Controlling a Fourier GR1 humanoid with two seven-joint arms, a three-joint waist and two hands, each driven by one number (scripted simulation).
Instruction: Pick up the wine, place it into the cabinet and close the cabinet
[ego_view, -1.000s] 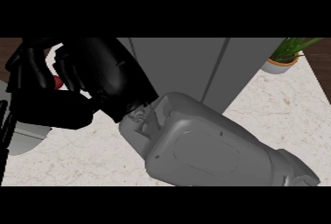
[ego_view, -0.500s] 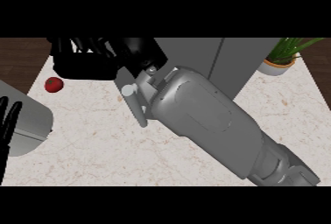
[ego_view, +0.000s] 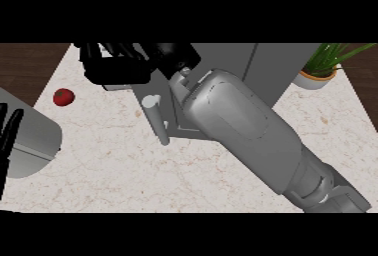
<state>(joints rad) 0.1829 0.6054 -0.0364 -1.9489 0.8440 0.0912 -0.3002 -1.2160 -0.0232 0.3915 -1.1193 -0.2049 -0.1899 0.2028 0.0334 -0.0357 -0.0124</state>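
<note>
Wine cannot be made out as a shape of its own; a dark mass at the cabinet's left front may hide it, so its place cannot be told. That mass is the right robot hand (ego_view: 122, 67), black, at the upper left of the grey cabinet (ego_view: 221, 57); whether it is clamped on anything or spread apart cannot be told. Its grey forearm (ego_view: 244, 125) runs from the lower right corner up across the middle, covering much of the cabinet's front. Just left of the forearm, a grey cabinet door (ego_view: 168, 117) carries a pale bar handle (ego_view: 155, 120), slightly tilted. A small red round fruit (ego_view: 63, 96) lies on the pale marbled surface (ego_view: 148, 175), left of the door and apart from it. The left robot hand (ego_view: 10, 137) rests at the left edge, fingers straight and apart, pointing up. A potted plant (ego_view: 322, 67) stands to the cabinet's right.
</note>
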